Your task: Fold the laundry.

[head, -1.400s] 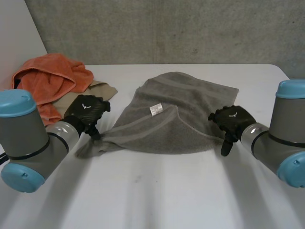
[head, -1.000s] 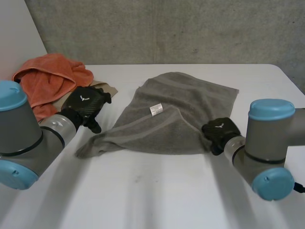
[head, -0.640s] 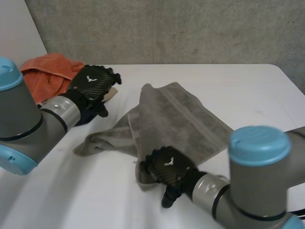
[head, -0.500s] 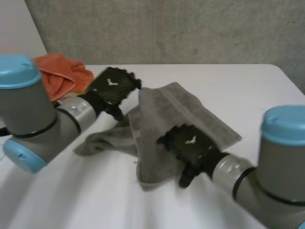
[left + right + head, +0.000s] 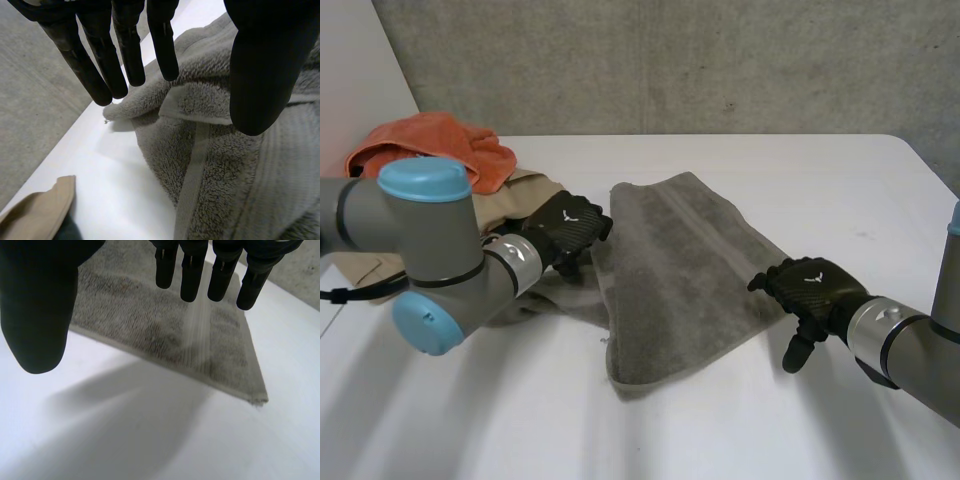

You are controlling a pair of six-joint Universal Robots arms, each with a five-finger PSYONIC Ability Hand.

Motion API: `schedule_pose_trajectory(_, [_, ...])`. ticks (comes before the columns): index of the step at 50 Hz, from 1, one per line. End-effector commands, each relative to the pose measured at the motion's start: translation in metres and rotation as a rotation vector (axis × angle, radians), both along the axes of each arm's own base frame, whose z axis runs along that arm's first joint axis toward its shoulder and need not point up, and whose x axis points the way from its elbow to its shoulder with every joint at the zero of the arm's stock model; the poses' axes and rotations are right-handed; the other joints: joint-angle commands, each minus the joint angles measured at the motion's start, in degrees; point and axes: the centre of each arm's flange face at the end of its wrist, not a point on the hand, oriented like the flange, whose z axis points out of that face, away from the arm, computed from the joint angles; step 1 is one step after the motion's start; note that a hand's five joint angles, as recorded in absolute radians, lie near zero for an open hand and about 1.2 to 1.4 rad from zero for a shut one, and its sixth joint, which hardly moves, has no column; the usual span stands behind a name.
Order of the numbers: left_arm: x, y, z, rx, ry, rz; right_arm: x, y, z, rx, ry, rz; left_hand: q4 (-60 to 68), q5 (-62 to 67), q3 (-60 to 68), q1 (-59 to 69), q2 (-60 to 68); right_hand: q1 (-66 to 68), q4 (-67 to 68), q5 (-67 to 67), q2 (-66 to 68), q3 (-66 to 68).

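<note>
Head view shows the white table (image 5: 770, 180) carrying a grey towel (image 5: 680, 270) at its middle – doubled over, flat on the right, bunched along its left edge. An orange towel (image 5: 430, 140) is heaped at the far left corner, with a beige cloth (image 5: 510, 195) just beside it. The left hand (image 5: 565, 225) is over the bunched left edge, fingers straight and spread from the thumb, gripping nothing. The right hand (image 5: 810, 290) is over the towel's right corner – fingers straight, thumb apart, empty.
</note>
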Motion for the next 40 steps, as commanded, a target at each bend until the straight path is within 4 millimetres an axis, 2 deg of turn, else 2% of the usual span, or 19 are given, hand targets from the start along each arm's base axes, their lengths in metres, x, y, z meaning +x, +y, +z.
schedule_pose_trajectory(1, [-0.009, -0.012, -0.019, 0.061, 0.015, -0.041, -0.006, -0.001, -0.006, 0.014, 0.005, -0.018, 1.7, 1.9, 1.8, 1.7, 1.9, -1.2, -0.7, 0.8, -2.1, -0.4])
schedule_pose_trajectory(10, [-0.024, -0.014, -0.033, 0.074, 0.016, -0.063, -0.01, -0.006, -0.005, 0.009, 0.004, -0.036, 3.2, 3.4, 3.3, 3.2, 3.4, -0.8, -0.4, 1.1, -1.8, 0.0])
schedule_pose_trajectory(12, [-0.028, -0.015, -0.034, 0.067, 0.015, -0.063, -0.011, -0.007, -0.005, 0.008, 0.004, -0.041, 8.9, 9.1, 9.0, 8.9, 9.1, -0.8, -0.4, 1.1, -1.8, 0.0])
schedule_pose_trajectory(14, [-0.03, -0.015, -0.033, 0.062, 0.017, -0.067, -0.011, -0.008, -0.005, 0.009, 0.004, -0.042, 20.5, 20.7, 20.6, 20.4, 20.7, -0.8, -0.4, 1.1, -1.8, 0.0])
schedule_pose_trajectory(15, [-0.033, -0.014, -0.032, 0.053, 0.018, -0.069, -0.012, -0.01, -0.006, 0.008, 0.004, -0.048, 38.5, 38.7, 38.7, 38.5, 38.7, -0.8, -0.4, 1.1, -1.8, 0.0])
schedule_pose_trajectory(16, [-0.034, -0.014, -0.031, 0.046, 0.018, -0.07, -0.013, -0.011, -0.005, 0.003, 0.004, -0.051, 47.5, 47.7, 47.6, 47.5, 47.7, -0.8, -0.4, 1.1, -1.8, 0.0])
schedule_pose_trajectory(22, [-0.03, -0.016, -0.013, -0.006, -0.004, 0.008, -0.015, -0.019, -0.006, 0.0, 0.0, -0.06, 47.6, 47.8, 47.7, 47.6, 47.8, -0.8, -0.4, 1.1, -1.8, 0.0])
schedule_pose_trajectory(26, [-0.016, -0.01, 0.024, -0.063, -0.019, 0.065, -0.013, -0.022, -0.003, 0.0, -0.011, -0.066, 47.6, 47.8, 47.7, 47.6, 47.8, -0.8, -0.4, 1.1, -1.8, 0.0])
schedule_pose_trajectory(27, [-0.01, -0.004, 0.042, -0.087, -0.01, 0.067, -0.012, -0.023, -0.001, 0.001, -0.019, -0.068, 47.6, 47.8, 47.7, 47.6, 47.8, -1.0, -0.5, 1.0, -2.0, -0.2])
schedule_pose_trajectory(32, [0.003, 0.012, 0.074, -0.12, 0.034, 0.02, -0.005, -0.02, 0.001, 0.027, -0.046, -0.064, 47.6, 47.8, 47.7, 47.6, 47.8, -0.8, -0.4, 1.1, -1.8, 0.0])
schedule_pose_trajectory(33, [0.003, 0.014, 0.074, -0.115, 0.042, 0.007, -0.004, -0.019, 0.001, 0.034, -0.048, -0.062, 47.6, 47.8, 47.7, 47.6, 47.8, -1.0, -0.5, 1.0, -2.0, -0.2])
schedule_pose_trajectory(34, [0.006, 0.011, 0.068, -0.093, 0.053, -0.012, -0.002, -0.017, 0.001, 0.043, -0.049, -0.059, 41.6, 41.8, 41.8, 41.6, 41.8, -1.0, -0.5, 1.0, -2.0, -0.2])
schedule_pose_trajectory(36, [0.007, 0.008, 0.057, -0.058, 0.06, -0.029, -0.001, -0.015, -0.001, 0.052, -0.049, -0.056, 18.3, 18.5, 18.4, 18.3, 18.5, -1.0, -0.5, 1.0, -2.0, -0.2])
schedule_pose_trajectory(40, [0.009, -0.006, 0.031, 0.025, 0.051, -0.012, 0.0, -0.012, -0.003, 0.058, -0.045, -0.054, 9.8, 10.0, 9.9, 9.8, 10.0, -0.8, -0.4, 1.1, -1.8, 0.0])
